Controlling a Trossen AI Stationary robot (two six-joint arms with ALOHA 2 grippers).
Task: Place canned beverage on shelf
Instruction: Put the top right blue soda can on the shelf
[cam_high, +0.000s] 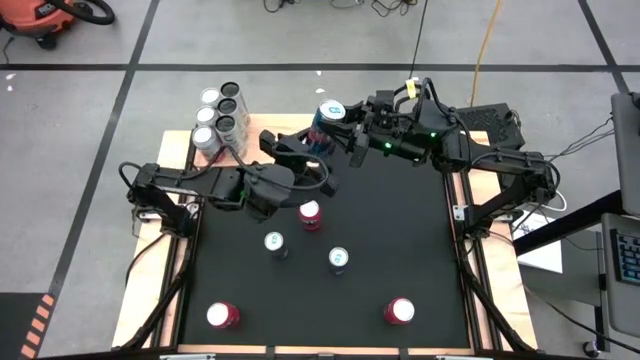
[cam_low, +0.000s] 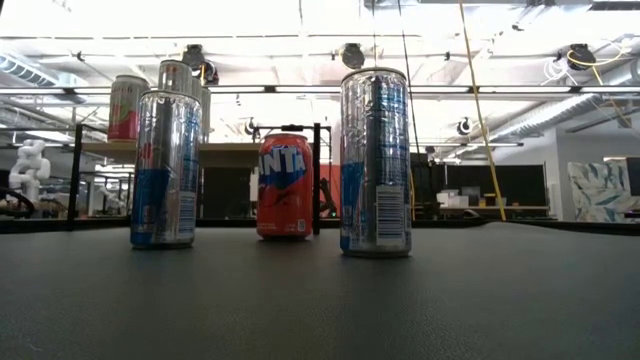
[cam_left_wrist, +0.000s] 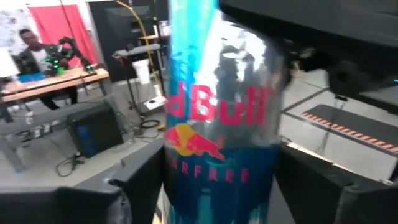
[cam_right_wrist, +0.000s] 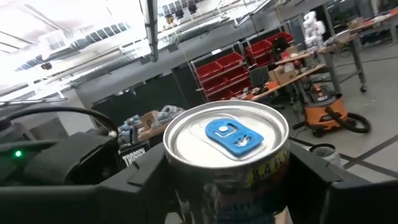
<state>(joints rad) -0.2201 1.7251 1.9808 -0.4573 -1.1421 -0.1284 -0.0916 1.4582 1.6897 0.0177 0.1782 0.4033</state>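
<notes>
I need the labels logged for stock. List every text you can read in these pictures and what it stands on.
"ed Bull", cut off at the left: on the blue-and-silver can between the two tools, left wrist view.
"RFREE", partly hidden: lower on that can.
"NTA", cut off: on the orange can, low view.
Yellow print under the blue-tabbed can's rim, right wrist view: too blurred.
Silver cans, barcodes and small print: too small.

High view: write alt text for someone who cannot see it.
Seen from above, both arms meet at a blue-tabbed can near the table's far edge, the left gripper and right gripper flanking it. Five cans stand on the black mat; six more cluster on the shelf.
</notes>
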